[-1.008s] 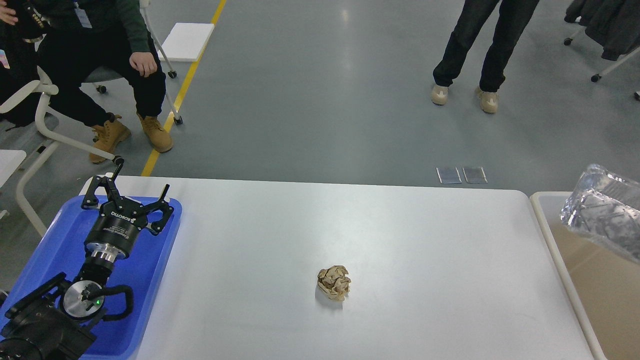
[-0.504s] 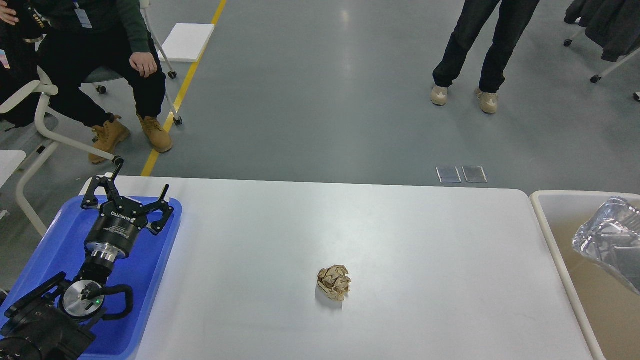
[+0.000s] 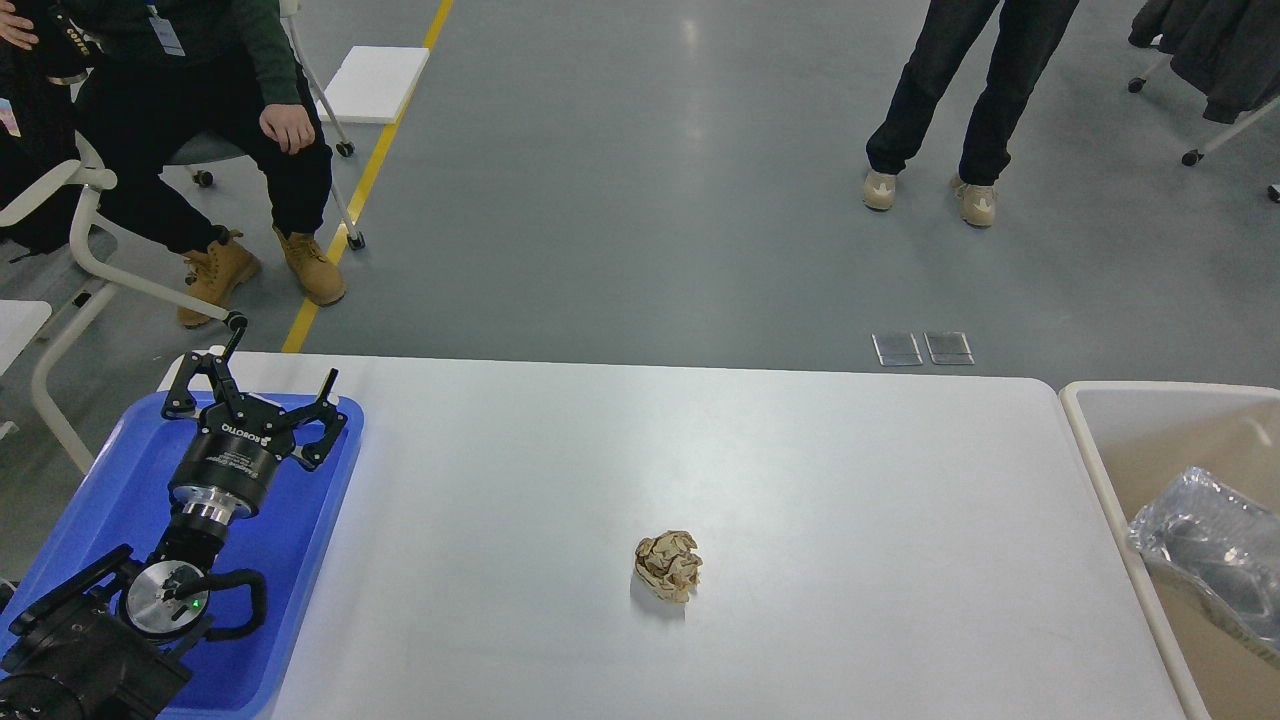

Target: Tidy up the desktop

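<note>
Our desktop [image 3: 800, 470] fills the middle of the view, its long axis running left to right. A crumpled paper ball [image 3: 668, 565] lies near its centre. Our left gripper [image 3: 254, 392] (fingers spread, holding nothing) hovers over the blue tray [image 3: 110, 490].

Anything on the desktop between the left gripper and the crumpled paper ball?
No. In the head view, only bare white desktop separates the left gripper, over the blue tray, from the paper ball.
</note>
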